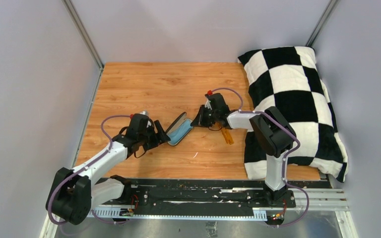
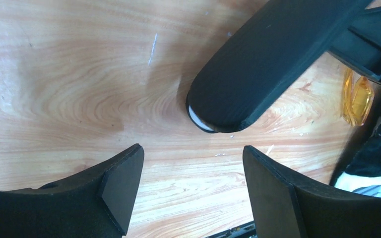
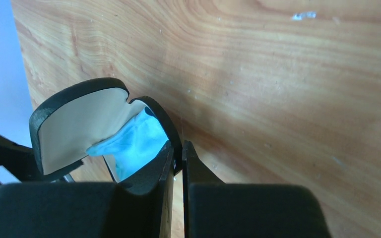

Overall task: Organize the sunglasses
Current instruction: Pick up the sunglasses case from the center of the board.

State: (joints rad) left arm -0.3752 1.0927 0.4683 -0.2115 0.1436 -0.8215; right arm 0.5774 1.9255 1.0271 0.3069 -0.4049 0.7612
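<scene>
The amber-orange sunglasses [image 1: 226,135] lie on the wooden table, just under my right arm; they also show at the right edge of the left wrist view [image 2: 357,96]. The black oval case [image 1: 178,126] lies open to their left, with a light-blue cloth [image 1: 183,131] inside. My right gripper [image 1: 199,120] is shut on the case's right rim [image 3: 171,134]; the pale lid lining [image 3: 79,124] and the cloth [image 3: 136,141] show beside it. My left gripper [image 1: 161,135] is open and empty at the case's left end, whose black shell [image 2: 273,54] shows ahead of its fingers [image 2: 121,183].
A large black-and-white checkered cushion [image 1: 297,99] fills the right side of the table, close to my right arm. Grey walls enclose the table on three sides. A black rail [image 1: 203,196] with both arm bases runs along the near edge.
</scene>
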